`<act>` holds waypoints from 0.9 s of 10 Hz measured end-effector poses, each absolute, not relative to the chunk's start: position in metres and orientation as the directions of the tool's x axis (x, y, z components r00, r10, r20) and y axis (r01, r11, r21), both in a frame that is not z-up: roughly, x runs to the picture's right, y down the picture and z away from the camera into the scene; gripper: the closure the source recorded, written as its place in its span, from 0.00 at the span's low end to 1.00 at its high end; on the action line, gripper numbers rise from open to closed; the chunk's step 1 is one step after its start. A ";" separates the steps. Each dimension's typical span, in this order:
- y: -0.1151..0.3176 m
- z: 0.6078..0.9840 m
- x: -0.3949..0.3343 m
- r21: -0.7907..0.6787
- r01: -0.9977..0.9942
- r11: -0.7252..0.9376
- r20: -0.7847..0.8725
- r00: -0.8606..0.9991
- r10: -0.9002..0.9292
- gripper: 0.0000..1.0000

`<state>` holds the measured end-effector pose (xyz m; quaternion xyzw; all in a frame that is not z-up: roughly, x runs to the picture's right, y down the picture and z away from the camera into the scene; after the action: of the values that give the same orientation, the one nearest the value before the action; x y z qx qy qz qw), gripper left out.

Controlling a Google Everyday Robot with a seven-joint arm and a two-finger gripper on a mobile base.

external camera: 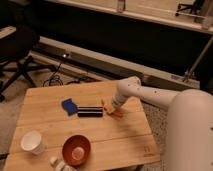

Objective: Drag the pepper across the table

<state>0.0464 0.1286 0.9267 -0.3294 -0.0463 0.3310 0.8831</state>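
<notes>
While you watch the centre of the frame, the gripper sits low on the table, right on the pepper; whether its fingers are parted or closed you cannot tell. Just left of the pepper lies a black bar, then a blue block. Lower left, you see a white cup and an orange-red bowl.

Dim warm light; gripper soft-edged over table; background dark.
</notes>
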 end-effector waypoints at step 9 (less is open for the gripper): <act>0.157 0.916 0.074 -0.618 -0.552 0.560 -0.172 0.789 0.590 0.46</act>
<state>0.0737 0.1570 0.9158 -0.3398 -0.0274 0.3235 0.8827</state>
